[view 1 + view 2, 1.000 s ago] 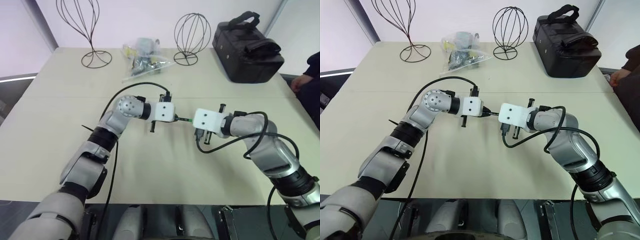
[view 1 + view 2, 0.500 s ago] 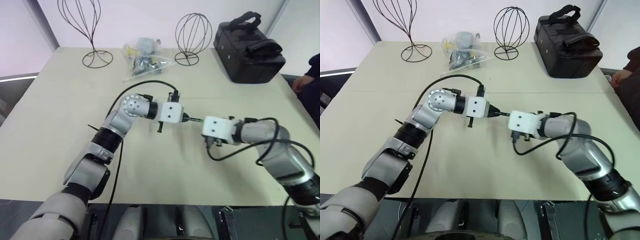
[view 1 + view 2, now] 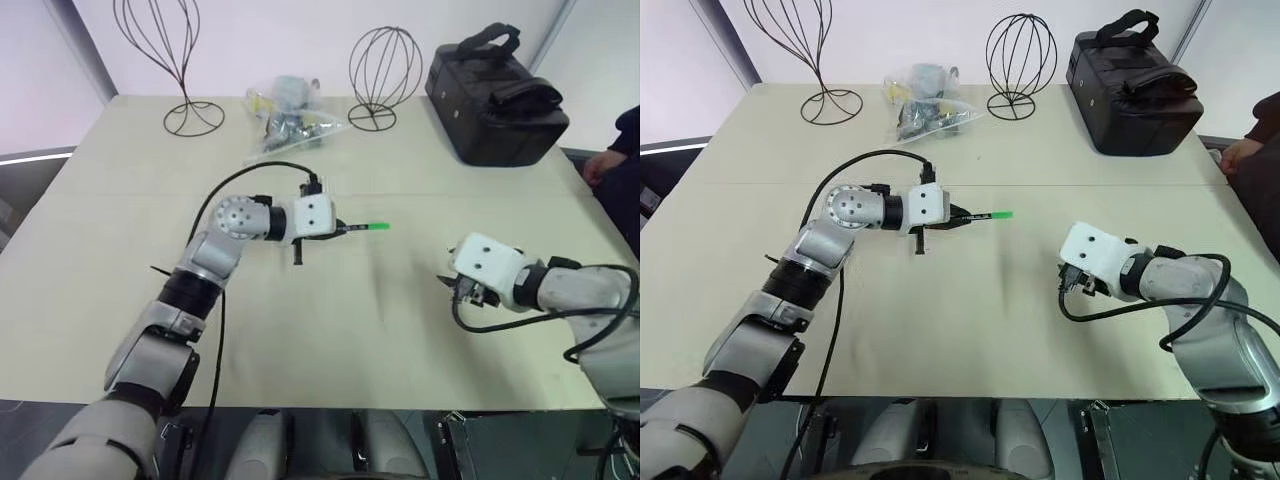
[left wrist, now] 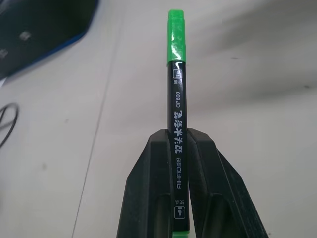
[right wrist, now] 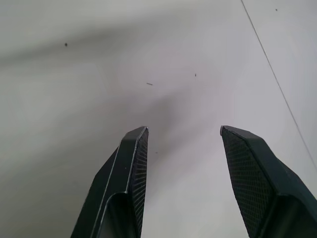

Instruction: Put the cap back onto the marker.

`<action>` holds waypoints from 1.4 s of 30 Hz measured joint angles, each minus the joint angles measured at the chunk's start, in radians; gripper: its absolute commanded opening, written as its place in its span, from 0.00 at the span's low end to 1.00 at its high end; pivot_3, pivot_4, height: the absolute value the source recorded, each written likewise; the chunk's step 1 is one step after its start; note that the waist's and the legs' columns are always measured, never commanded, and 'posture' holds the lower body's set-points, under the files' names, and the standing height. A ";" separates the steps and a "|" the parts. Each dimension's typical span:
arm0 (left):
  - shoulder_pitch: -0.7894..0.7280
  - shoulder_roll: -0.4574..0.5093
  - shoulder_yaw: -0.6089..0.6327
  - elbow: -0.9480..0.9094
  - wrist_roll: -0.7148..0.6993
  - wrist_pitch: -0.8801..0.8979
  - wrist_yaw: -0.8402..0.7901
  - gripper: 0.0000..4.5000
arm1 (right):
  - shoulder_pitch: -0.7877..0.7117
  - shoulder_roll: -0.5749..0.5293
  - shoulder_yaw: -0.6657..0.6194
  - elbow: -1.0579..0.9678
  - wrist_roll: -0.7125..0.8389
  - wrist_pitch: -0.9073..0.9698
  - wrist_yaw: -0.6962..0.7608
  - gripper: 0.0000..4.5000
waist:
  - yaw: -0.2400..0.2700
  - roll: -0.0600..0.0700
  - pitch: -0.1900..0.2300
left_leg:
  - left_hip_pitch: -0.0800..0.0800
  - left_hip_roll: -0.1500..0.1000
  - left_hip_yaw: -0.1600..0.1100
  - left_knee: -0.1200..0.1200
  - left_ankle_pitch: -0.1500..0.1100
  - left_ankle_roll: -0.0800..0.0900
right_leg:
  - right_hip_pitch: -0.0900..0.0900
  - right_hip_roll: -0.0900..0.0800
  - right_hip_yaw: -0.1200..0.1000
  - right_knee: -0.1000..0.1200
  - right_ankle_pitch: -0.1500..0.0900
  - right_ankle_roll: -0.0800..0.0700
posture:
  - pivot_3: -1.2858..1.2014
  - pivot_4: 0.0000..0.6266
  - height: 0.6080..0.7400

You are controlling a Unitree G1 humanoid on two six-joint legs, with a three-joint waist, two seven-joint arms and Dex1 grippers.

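Marker (image 4: 177, 124) clamped between the left gripper (image 4: 179, 148) fingers, held above the table (image 3: 330, 330); green cap (image 4: 176, 34) seated on its far end. Right gripper (image 5: 183, 144) fingers apart, empty, well clear. Capping looks done; only setting down may remain.

Bare table (image 3: 330, 330) between the two arms: free passage | 12 o'clock edge: wire stands (image 3: 385, 75), plastic bag (image 3: 285, 118) | 1 o'clock: black case (image 3: 495, 95) blocks
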 measured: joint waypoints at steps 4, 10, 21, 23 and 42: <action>0.124 -0.006 0.036 -0.191 -0.020 0.232 0.072 0.00 | -0.006 0.100 0.001 -0.074 0.040 0.064 -0.067 0.52 | -0.001 0.000 0.000 | 0.000 0.000 0.000 0.000 0.000 0.000 | 0.000 0.000 0.000 0.001 0.000 0.000 | 0.52 0.24 1.00; 0.291 -0.001 0.082 -0.486 -0.067 0.597 0.152 0.00 | -0.041 0.180 0.003 -0.141 0.122 0.126 -0.119 0.52 | 0.002 0.000 0.000 | 0.000 0.000 0.000 0.000 0.000 -0.001 | 0.000 0.000 0.000 0.001 0.000 0.000 | 0.52 0.24 1.00; 0.507 0.107 0.177 -0.770 -0.132 0.952 0.270 0.00 | -0.062 0.162 0.033 -0.161 0.330 0.157 -0.068 0.52 | 0.003 0.000 0.000 | 0.001 0.000 -0.001 0.000 0.000 -0.001 | 0.001 -0.001 0.000 0.000 0.000 0.000 | 0.52 0.24 1.00; 0.510 0.094 0.196 -0.770 -0.146 0.991 0.300 0.00 | -0.070 0.153 0.050 -0.157 0.343 0.151 -0.067 0.52 | 0.005 0.000 0.000 | 0.001 0.000 -0.001 0.000 0.000 -0.001 | 0.001 -0.001 0.000 0.000 0.000 0.000 | 0.52 0.24 1.00; 0.378 0.291 0.258 -0.529 -0.366 0.906 0.133 1.00 | -0.119 0.037 0.080 -0.096 0.439 0.095 -0.047 0.53 | 0.003 0.000 0.000 | 0.001 0.000 -0.001 -0.001 0.000 -0.001 | 0.000 -0.001 -0.001 0.000 0.000 -0.001 | 0.52 0.24 1.00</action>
